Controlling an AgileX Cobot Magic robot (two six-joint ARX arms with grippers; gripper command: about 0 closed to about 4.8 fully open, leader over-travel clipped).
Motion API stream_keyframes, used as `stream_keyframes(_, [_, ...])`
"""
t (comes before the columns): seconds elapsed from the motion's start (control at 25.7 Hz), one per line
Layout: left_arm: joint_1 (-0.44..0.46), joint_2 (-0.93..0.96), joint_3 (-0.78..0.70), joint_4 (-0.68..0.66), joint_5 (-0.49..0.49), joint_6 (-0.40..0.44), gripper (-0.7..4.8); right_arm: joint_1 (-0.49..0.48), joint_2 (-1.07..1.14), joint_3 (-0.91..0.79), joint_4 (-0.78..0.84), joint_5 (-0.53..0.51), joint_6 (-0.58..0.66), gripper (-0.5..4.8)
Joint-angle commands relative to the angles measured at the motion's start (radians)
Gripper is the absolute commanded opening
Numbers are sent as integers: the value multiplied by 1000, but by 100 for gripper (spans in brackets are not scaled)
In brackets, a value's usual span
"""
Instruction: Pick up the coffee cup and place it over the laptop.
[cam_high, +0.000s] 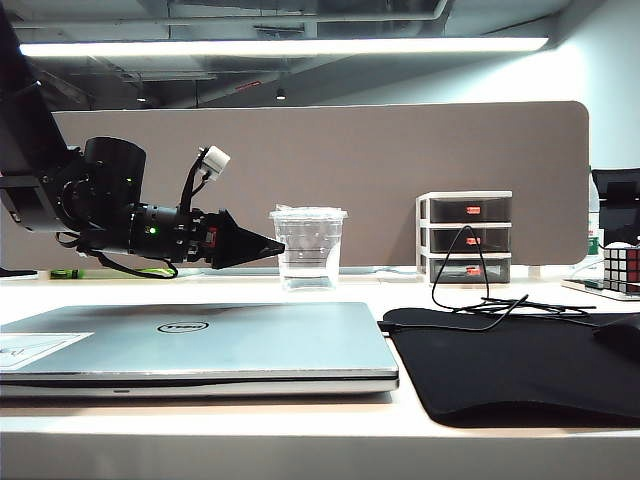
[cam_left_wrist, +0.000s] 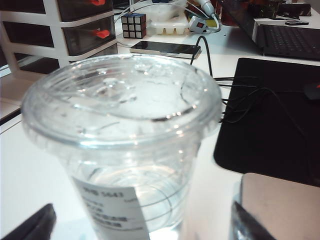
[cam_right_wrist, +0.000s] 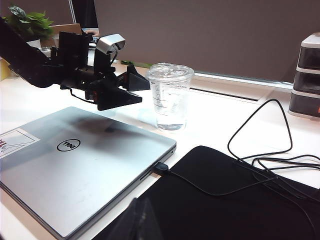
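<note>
The coffee cup (cam_high: 308, 245) is clear plastic with a flat lid and stands upright on the white table behind the laptop (cam_high: 190, 345). The laptop is closed, silver, with a round dark logo. My left gripper (cam_high: 272, 245) is held level just left of the cup, open, its fingertips reaching the cup's side. In the left wrist view the cup (cam_left_wrist: 125, 130) fills the middle, with a dark finger (cam_left_wrist: 35, 225) on one side and the other finger (cam_left_wrist: 247, 222) well off on the other side. The right gripper (cam_right_wrist: 142, 220) is shut and empty, out of sight in the exterior view.
A black mat (cam_high: 520, 365) lies right of the laptop with a black cable (cam_high: 480, 300) across it. A white drawer unit (cam_high: 465, 237) stands at the back, and a Rubik's cube (cam_high: 620, 268) at the far right. A brown partition (cam_high: 400, 160) closes the back. A phone (cam_left_wrist: 165, 48) lies beyond the cup.
</note>
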Motion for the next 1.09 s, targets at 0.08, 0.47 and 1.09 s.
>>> stream_keyframes(0.08, [2, 10, 46, -49, -18, 6, 479, 0, 0, -5, 10, -25, 0, -6])
stream_keyframes(0.47, [-34, 40, 115, -110, 2, 35, 479, 1, 0, -5, 10, -33, 0, -6])
stream_keyframes(1.09, [-69, 96, 285, -250, -4, 17, 479, 1, 0, -5, 9, -47, 0, -6])
